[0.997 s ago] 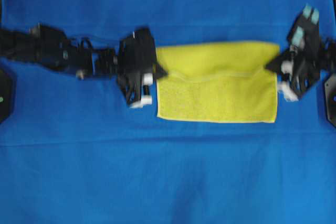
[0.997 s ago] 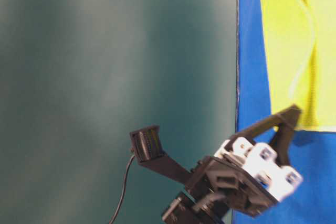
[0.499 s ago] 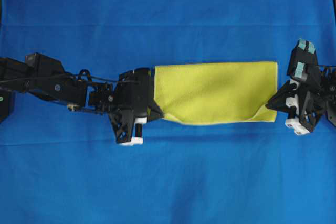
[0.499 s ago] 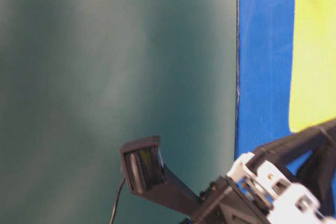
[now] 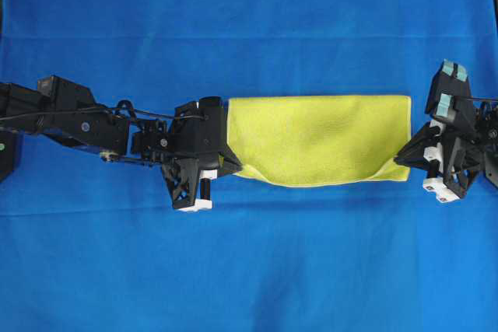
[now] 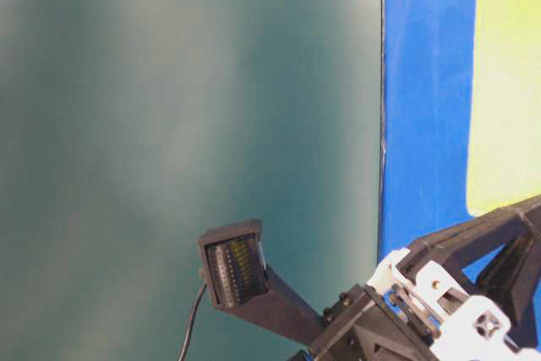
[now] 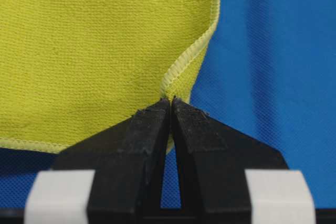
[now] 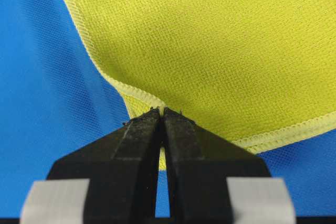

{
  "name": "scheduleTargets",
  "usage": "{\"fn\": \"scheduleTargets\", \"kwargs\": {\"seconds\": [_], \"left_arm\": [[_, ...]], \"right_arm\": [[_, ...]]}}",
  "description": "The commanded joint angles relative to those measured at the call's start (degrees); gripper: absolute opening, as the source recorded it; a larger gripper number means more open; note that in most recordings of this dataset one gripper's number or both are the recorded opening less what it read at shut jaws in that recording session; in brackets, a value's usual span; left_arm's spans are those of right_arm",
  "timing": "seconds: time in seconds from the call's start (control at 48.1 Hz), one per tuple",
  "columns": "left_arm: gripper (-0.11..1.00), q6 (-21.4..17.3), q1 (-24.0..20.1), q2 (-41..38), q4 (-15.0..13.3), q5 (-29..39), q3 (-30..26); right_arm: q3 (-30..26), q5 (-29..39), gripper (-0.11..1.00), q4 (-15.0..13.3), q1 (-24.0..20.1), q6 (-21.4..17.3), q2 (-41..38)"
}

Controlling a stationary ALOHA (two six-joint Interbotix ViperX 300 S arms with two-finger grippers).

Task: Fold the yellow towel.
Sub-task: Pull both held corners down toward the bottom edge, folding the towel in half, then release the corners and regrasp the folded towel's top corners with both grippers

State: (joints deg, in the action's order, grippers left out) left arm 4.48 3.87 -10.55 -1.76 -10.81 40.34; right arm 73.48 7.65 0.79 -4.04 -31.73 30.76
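Lying folded into a wide band in the middle of the blue cloth [image 5: 249,270], the yellow towel [image 5: 319,138] has its upper layer sagging toward six o'clock along the near edge. At nine o'clock of it, the left gripper [image 5: 236,165] has its black fingers [image 7: 144,129] pinched tight on the stitched corner. At three o'clock, the right gripper [image 5: 398,158] is likewise clamped on the opposite corner, its fingers [image 8: 139,132] pressed together with the hem caught between them.
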Motion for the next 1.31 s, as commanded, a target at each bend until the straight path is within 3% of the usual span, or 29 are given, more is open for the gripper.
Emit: {"fn": "scheduleTargets", "kwargs": {"seconds": [0.0,0.062,0.187,0.27,0.332,0.436,0.603,0.79,0.935,1.288], "left_arm": [[0.03,0.09,-0.09,1.67,0.09,-0.53,-0.97],[0.12,0.0,-0.09,1.76,0.09,-0.53,-0.97],[0.45,-0.88,-0.09,3.69,0.09,0.26,-0.97],[0.65,-1.58,-0.35,5.98,0.09,1.32,-0.97],[0.71,-2.37,-1.23,7.82,0.09,1.85,-0.7],[0.68,-4.22,-3.6,9.32,0.09,1.93,-0.18],[0.66,-5.45,-7.82,8.88,0.09,1.58,-0.62],[0.66,-5.45,-11.6,6.68,0.09,0.53,-0.88],[0.66,-5.45,-13.1,3.52,0.09,-0.88,-1.49],[0.66,-5.45,-15.38,-4.39,0.09,-2.72,-3.52]], "right_arm": [[-0.97,-0.35,0.02,0.18,-0.35,-0.09,0.09],[-1.23,-0.18,0.11,0.09,-0.7,-0.09,0.09],[-2.64,0.79,0.5,-0.53,-1.85,0.62,0.79],[-3.96,2.81,0.66,-2.29,-1.85,0.62,2.02],[-5.1,4.66,0.63,-4.48,-1.32,0.53,3.16],[-6.33,8.09,0.61,-8.44,2.64,0.0,4.22],[-6.33,12.39,0.61,-11.87,11.87,0.0,3.6],[-6.59,12.74,0.61,-16.26,18.46,0.0,1.23],[-6.59,11.51,0.61,-17.93,21.36,0.0,-2.11],[-6.59,5.8,0.61,-20.21,22.76,0.0,-10.63]]}}
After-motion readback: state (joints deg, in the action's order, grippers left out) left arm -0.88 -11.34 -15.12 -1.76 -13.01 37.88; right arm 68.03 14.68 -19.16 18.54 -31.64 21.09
